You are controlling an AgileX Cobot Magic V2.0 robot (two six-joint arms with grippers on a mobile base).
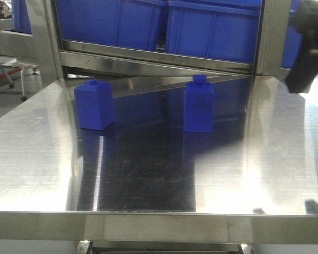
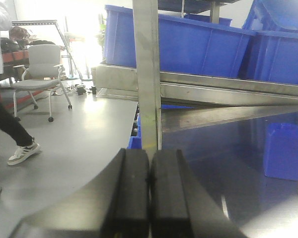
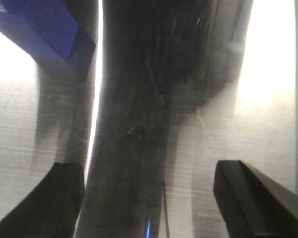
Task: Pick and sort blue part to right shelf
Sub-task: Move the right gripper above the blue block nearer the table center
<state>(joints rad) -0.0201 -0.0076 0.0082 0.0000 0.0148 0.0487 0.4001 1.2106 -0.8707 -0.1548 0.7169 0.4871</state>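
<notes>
Two blue parts stand upright on the steel table: one at the back left, one near the back middle. The left wrist view shows my left gripper shut, pads pressed together with nothing between them, and one blue part stands far off to its right. My right gripper hangs open over bare steel, looking down. A blue part lies beyond it at the upper left, outside the fingers. In the front view the right arm's black body is at the upper right. The shelf runs behind the table.
Large blue bins sit on the shelf above the table's back edge. A steel upright post stands just ahead of the left gripper. Off the table's left side are an office chair and a person's legs.
</notes>
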